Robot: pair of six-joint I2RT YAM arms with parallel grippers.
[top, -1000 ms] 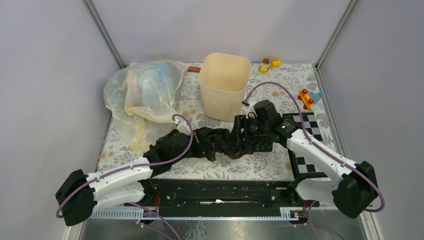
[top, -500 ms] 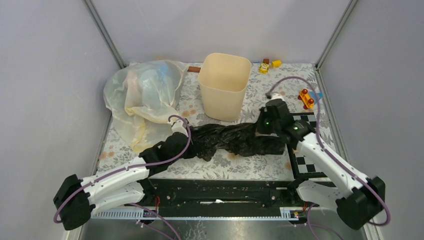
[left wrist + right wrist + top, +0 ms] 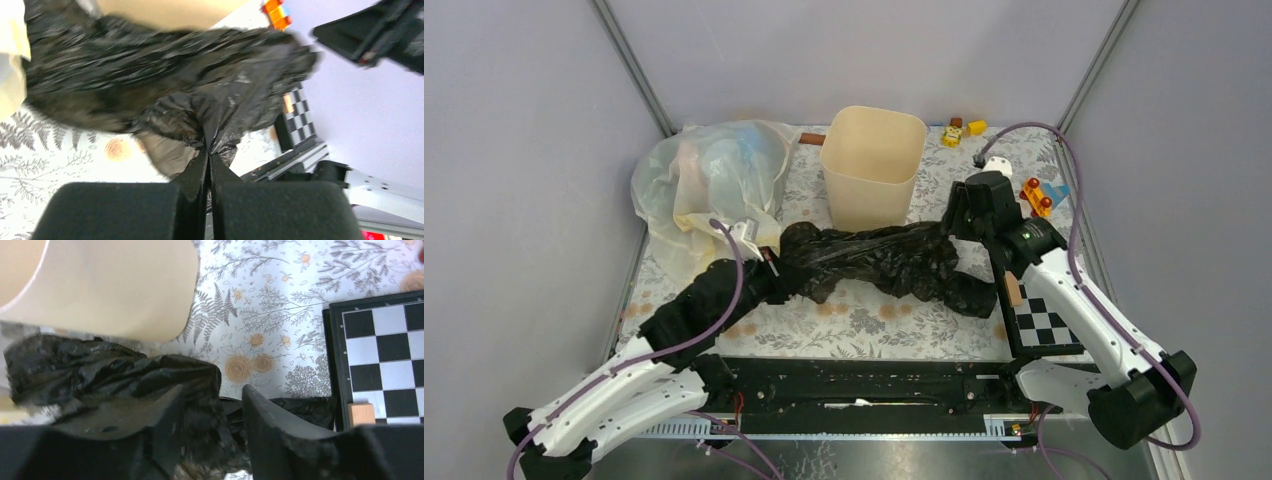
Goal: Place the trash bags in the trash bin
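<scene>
The black trash bag (image 3: 874, 262) lies stretched out in front of the cream-beige trash bin (image 3: 874, 165), which stands upright and looks empty. My left gripper (image 3: 774, 268) is shut on a pinch of film at the bag's left end, as the left wrist view (image 3: 208, 152) shows. My right gripper (image 3: 954, 222) is at the bag's right end beside the bin. In the right wrist view (image 3: 212, 390) its jaws stand apart, with bunched, blurred bag film (image 3: 100, 375) against the left finger and a gap to the right finger. The bin wall (image 3: 115, 285) is just beyond.
A translucent whitish-yellow bulging bag (image 3: 709, 185) sits left of the bin. A black-and-white checkerboard (image 3: 1044, 320) with a small wooden block (image 3: 1012, 290) lies at the right. Small toys (image 3: 1036, 195) and yellow blocks (image 3: 961, 130) lie at the back right.
Both grippers have moved up, and the bag has come with them. The left arm has stretched out; the right gripper has gone back and right.
</scene>
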